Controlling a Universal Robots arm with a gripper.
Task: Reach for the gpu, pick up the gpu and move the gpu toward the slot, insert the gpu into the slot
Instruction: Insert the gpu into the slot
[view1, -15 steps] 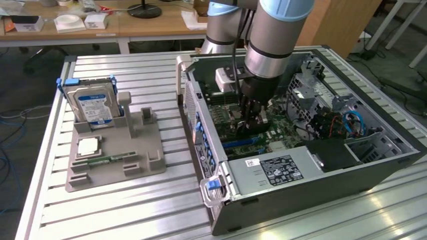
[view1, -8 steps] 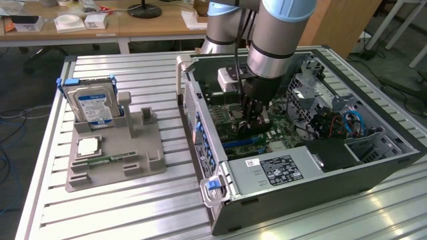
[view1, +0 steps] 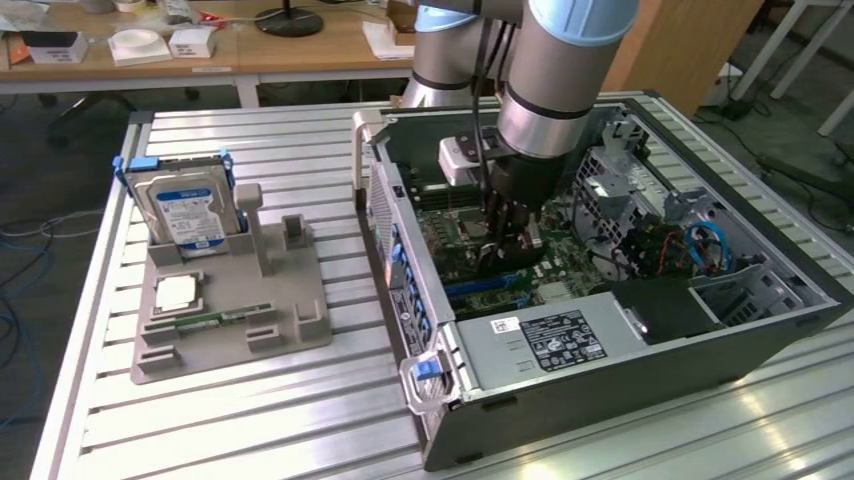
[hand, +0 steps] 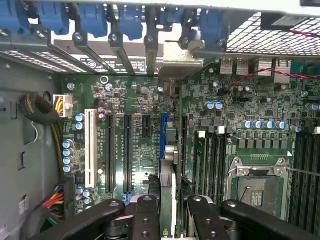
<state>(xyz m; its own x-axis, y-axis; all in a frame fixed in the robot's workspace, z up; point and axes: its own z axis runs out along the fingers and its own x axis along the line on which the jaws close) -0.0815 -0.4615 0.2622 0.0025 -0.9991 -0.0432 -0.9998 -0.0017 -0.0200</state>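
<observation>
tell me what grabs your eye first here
The big arm reaches down into the open computer case on the exterior view's right. In the wrist view, its claw grips the gpu edge-on, in line with the motherboard's blue slot. A blue-labelled hard drive stands in a grey holder on the exterior view's left.

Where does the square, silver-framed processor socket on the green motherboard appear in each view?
Exterior view: the square silver-framed socket sits on the green motherboard inside the open grey case, just to the exterior view's left of the black gripper.
Wrist view: the socket lies between two banks of dark memory slots.
Shared landmark: the gripper, closed on the thin gpu card.
</observation>
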